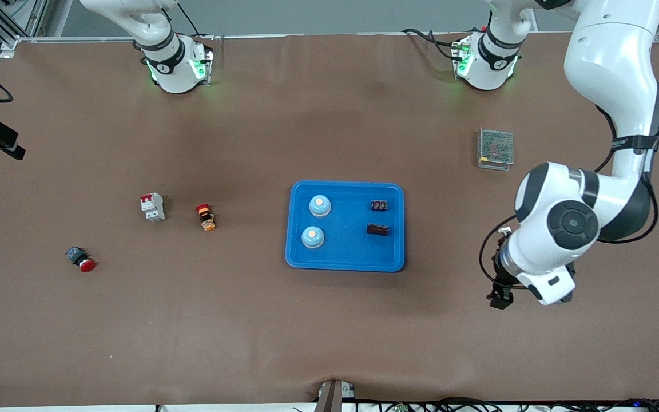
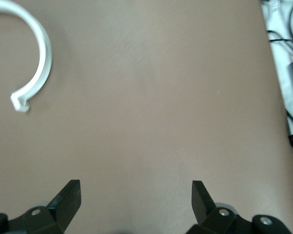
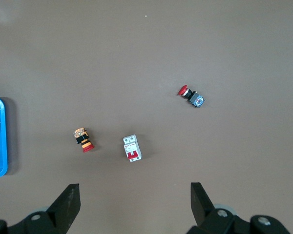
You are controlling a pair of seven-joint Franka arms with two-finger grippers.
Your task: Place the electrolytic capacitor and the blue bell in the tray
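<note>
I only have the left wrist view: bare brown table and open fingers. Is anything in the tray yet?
Observer: Yes. The tray holds two blue bells and two small dark parts.
Operator: Where is my gripper relative to it?
Observer: The left gripper is over bare table toward the left arm's end, apart from the tray, holding nothing.
Operator: And the other one?
Observer: The right gripper is open over the circuit breaker and two red push buttons.

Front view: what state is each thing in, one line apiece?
Tray: holds two bells and two dark parts.
Bells: upright in tray.
Mesh box: on table, untouched.
Breaker: on table outside tray.
Left gripper: open, empty.
Right gripper: open, empty.
</note>
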